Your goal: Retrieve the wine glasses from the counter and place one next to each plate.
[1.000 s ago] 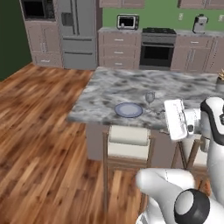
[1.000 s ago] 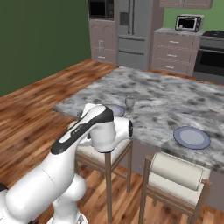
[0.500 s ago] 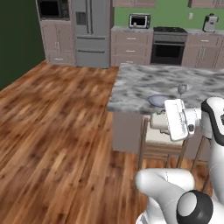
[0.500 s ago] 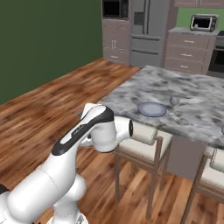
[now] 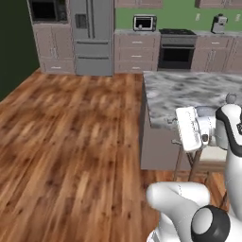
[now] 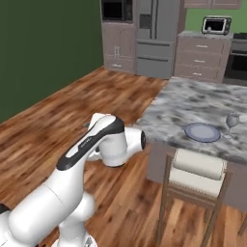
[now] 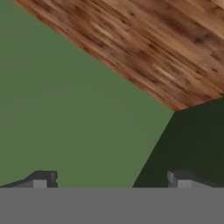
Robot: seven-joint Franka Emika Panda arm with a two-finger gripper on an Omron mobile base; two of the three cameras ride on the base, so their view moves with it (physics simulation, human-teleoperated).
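Nearby, marbled island (image 6: pixel 193 103) meets wood floor (image 5: pixel 71 137).

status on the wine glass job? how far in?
About halfway, by the look of it. Done: one wine glass stands on the island beside a plate. In hand: nothing; the hand is open and empty, facing green wall and floor. Left: the second glass, for a second plate.

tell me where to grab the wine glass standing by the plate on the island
Take the wine glass by its thin stem, coming in level from the side away from the plate. It stands upright, and its bowl is rounded and wider than the stem.
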